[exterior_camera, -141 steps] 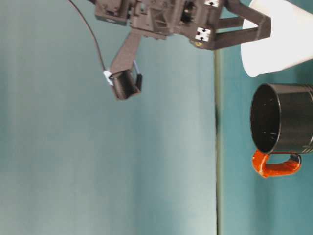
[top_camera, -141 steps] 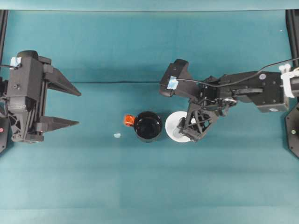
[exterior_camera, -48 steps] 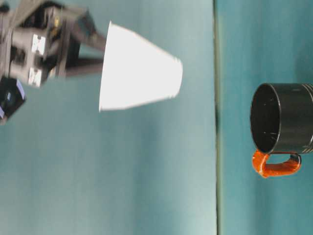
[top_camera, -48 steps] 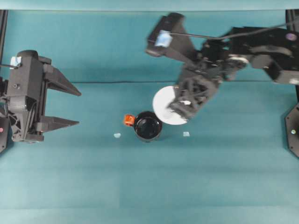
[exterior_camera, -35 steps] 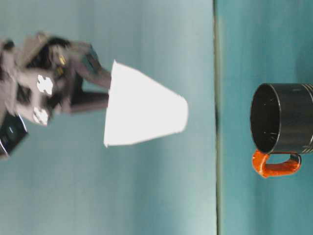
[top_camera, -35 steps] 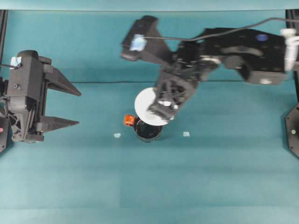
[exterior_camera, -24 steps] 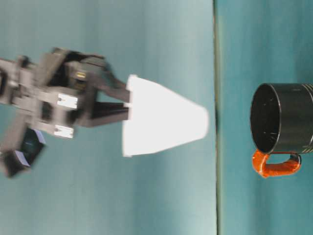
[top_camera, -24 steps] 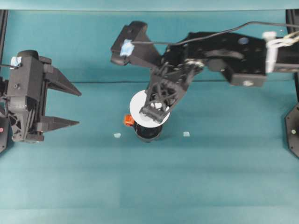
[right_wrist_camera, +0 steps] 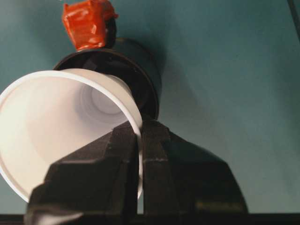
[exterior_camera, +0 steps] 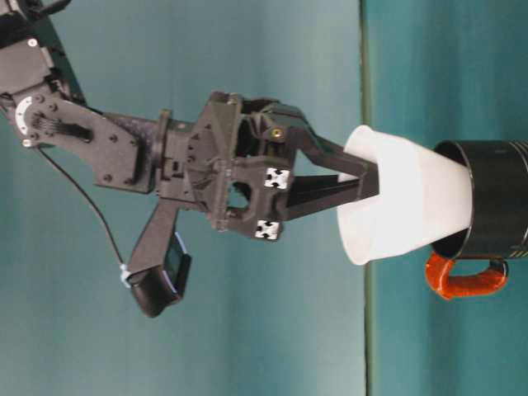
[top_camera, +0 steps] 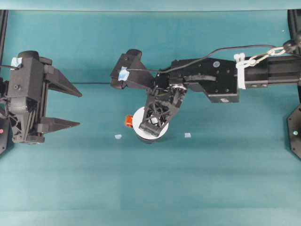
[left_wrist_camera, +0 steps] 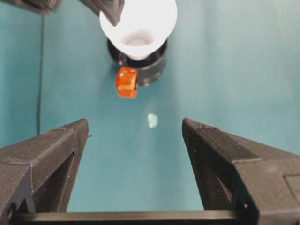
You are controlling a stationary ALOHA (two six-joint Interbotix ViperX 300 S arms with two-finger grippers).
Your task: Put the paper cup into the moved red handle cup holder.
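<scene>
Right gripper [right_wrist_camera: 139,140] clamped; left gripper [left_wrist_camera: 133,154] agape.

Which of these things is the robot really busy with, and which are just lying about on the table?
In use:
- paper cup, pinched at its rim by the right gripper, its base just entering the holder
- red handle cup holder

Lying about:
- two small pale scraps on the table
- left gripper, jaws open, off to one side

White paper cup [exterior_camera: 408,202] tilted, base inside black holder [exterior_camera: 495,210]

Count by kind: one paper cup [top_camera: 141,123]; one red handle cup holder [exterior_camera: 495,210]; two small pale scraps on table, first [top_camera: 117,136], second [top_camera: 187,135]; two grippers, left [top_camera: 61,105], right [top_camera: 153,126].
</scene>
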